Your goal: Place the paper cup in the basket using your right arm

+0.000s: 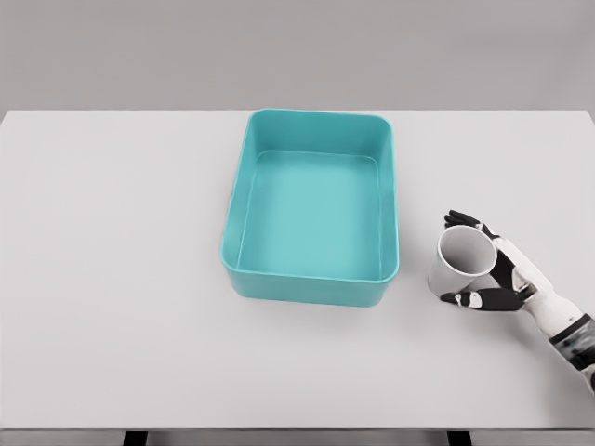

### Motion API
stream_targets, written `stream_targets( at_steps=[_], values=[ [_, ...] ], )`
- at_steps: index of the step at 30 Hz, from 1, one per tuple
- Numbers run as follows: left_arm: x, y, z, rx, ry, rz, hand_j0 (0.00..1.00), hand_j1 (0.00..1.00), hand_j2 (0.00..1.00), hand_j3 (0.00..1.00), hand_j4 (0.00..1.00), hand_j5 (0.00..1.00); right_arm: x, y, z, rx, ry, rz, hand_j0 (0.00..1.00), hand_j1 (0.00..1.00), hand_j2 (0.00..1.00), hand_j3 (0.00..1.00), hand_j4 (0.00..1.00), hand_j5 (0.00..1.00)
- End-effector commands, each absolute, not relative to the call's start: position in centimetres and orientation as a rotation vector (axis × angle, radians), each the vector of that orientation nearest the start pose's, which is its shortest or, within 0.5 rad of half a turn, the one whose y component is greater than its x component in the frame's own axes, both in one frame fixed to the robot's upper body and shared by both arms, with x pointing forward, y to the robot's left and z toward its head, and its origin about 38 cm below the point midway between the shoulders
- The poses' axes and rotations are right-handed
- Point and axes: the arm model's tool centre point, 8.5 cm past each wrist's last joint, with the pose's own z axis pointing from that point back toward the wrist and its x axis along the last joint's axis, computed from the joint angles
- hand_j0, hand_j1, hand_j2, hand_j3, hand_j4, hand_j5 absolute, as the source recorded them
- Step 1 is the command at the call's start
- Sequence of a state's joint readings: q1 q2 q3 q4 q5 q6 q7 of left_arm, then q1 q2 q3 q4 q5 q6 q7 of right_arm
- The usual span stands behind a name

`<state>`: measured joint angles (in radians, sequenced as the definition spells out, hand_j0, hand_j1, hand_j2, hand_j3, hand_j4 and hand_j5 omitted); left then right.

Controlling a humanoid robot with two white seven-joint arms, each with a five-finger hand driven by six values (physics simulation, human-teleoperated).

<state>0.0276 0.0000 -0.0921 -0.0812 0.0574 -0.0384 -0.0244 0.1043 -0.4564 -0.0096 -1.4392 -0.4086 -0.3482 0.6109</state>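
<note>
Standing on the table [112, 279] just to the right of the basket [316, 283], the paper cup [462, 263] is leaning a little with its open mouth showing to the camera. The right hand [507, 274] is wrapping it from the right side, fingers [468, 222] curling around the far wall and thumb below, probably so it can be lifted over the basket's near right rim. The basket is lying empty, waiting.

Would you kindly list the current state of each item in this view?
paper cup: outside the basket, on the table to its right, grasped, open mouth visible.
basket: empty, open side up.
right hand: fingers wrapped around the cup.
table: holds basket and cup.
</note>
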Motion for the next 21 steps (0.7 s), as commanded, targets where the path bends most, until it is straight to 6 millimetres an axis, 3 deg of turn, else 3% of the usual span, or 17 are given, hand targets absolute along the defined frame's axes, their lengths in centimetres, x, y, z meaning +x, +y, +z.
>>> stream_targets(
  at_steps=[1,3,6,12,18,21],
  values=[
    [1.4,26.7,-26.3,0.055,-0.090,-0.040,1.00,1.00,1.00,1.00,1.00,1.00,31.6,-35.6,6.4,0.304,-1.602,0.590,1.00,1.00,1.00,1.00,1.00,1.00],
    [1.4,26.7,-26.3,0.055,-0.090,-0.040,1.00,1.00,1.00,1.00,1.00,1.00,31.6,-35.6,6.4,0.303,-1.599,0.595,0.99,0.99,0.99,0.99,0.99,0.99],
    [1.4,26.7,-26.3,0.055,-0.090,-0.039,1.00,1.00,1.00,1.00,1.00,1.00,31.7,-35.5,6.5,0.305,-1.603,0.596,0.85,0.85,0.85,0.85,0.85,0.85],
    [1.4,26.7,-26.3,0.055,-0.090,-0.040,1.00,1.00,1.00,1.00,1.00,1.00,32.0,-35.0,6.6,0.317,-1.605,0.611,0.71,0.71,0.71,0.71,0.71,0.71],
    [1.4,26.7,-26.3,0.055,-0.090,-0.040,1.00,1.00,1.00,1.00,1.00,1.00,32.1,-35.2,7.2,0.308,-1.617,0.619,0.60,0.60,0.60,0.60,0.60,0.60],
    [1.4,26.7,-26.3,0.055,-0.090,-0.040,1.00,1.00,1.00,1.00,1.00,1.00,32.6,-35.3,7.8,0.301,-1.624,0.623,0.60,0.60,0.60,0.60,0.60,0.60]
  ],
)
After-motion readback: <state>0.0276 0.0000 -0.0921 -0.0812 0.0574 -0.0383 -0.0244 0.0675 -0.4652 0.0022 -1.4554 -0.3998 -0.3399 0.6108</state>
